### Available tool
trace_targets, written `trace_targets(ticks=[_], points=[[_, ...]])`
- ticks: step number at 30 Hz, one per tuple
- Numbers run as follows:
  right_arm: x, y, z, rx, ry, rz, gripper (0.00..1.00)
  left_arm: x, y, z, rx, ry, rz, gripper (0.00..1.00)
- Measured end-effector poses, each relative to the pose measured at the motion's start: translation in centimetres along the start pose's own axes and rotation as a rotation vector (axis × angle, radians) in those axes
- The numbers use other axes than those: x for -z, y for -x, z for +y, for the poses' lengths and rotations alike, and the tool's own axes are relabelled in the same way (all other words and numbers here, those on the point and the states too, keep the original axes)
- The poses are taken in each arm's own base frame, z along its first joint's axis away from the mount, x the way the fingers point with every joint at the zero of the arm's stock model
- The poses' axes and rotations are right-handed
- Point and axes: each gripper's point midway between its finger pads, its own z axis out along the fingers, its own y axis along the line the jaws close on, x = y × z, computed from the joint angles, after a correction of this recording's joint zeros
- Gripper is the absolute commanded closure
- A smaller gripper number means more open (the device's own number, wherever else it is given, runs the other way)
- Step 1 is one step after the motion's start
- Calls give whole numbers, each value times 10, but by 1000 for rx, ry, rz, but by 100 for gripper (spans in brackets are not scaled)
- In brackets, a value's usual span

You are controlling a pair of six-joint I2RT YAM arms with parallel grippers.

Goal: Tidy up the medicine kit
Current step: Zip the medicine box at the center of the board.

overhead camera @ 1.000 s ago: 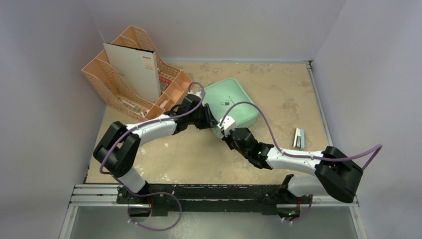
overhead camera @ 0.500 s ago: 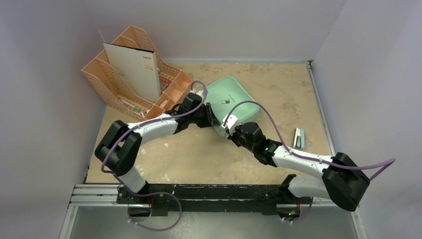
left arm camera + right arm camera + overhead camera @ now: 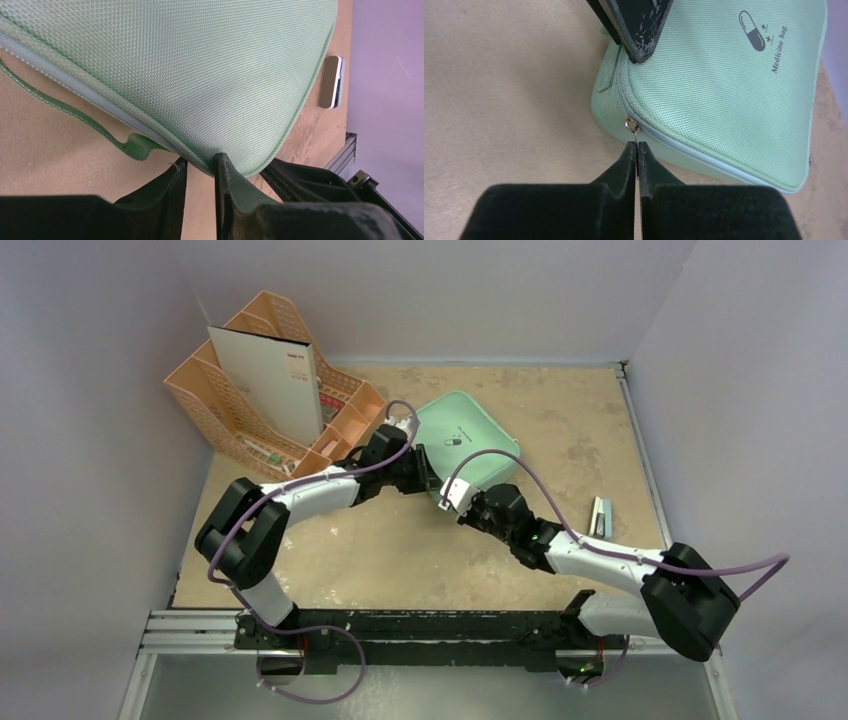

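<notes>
Unzipping seems to be the step in hand. The mint-green woven-fabric medicine kit [image 3: 470, 435] lies closed and flat on the sandy-brown table [image 3: 570, 410], just beside the peach plastic lattice organizer [image 3: 225, 405]. The right hand [image 3: 637, 147] has its fingers pressed together on the small metal zipper pull [image 3: 633, 126] at the kit's near corner. The left hand [image 3: 200, 167] is nipped on the seam of the corner next to it, I think to steady the case.

To do it well, I would draw the pull along the zipper line, low and slowly around the rounded corner, while the left hand resists. Otherwise the thin pull may slip out, or the whole kit may slide.

The right wrist view shows the pull clearly, while the top view hides it behind the arms. Only the left wrist view shows the seam sitting between the fingers.
</notes>
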Motion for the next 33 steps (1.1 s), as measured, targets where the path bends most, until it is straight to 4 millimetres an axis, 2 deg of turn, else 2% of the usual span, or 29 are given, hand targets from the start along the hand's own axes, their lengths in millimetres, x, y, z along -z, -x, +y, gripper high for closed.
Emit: trace_targets(ticks=[6, 11, 13, 18, 24, 30, 33], points=[[0, -3, -7, 56, -20, 5, 100, -4, 2, -2, 1, -14, 1, 78], [0, -7, -12, 27, -13, 7, 100, -5, 4, -2, 1, -20, -3, 78], [2, -13, -19, -20, -9, 11, 100, -6, 5, -2, 1, -25, -4, 78], [11, -39, -55, -136, -106, 87, 100, -7, 6, 2, 9, -28, 1, 78], [14, -44, -63, -191, -133, 112, 100, -6, 10, 6, 8, -26, -4, 78], [22, -66, -94, -299, -241, 148, 100, -5, 11, 7, -15, -21, -5, 78], [26, -75, -103, -338, -279, 166, 100, -4, 13, 9, -29, -6, -9, 78]])
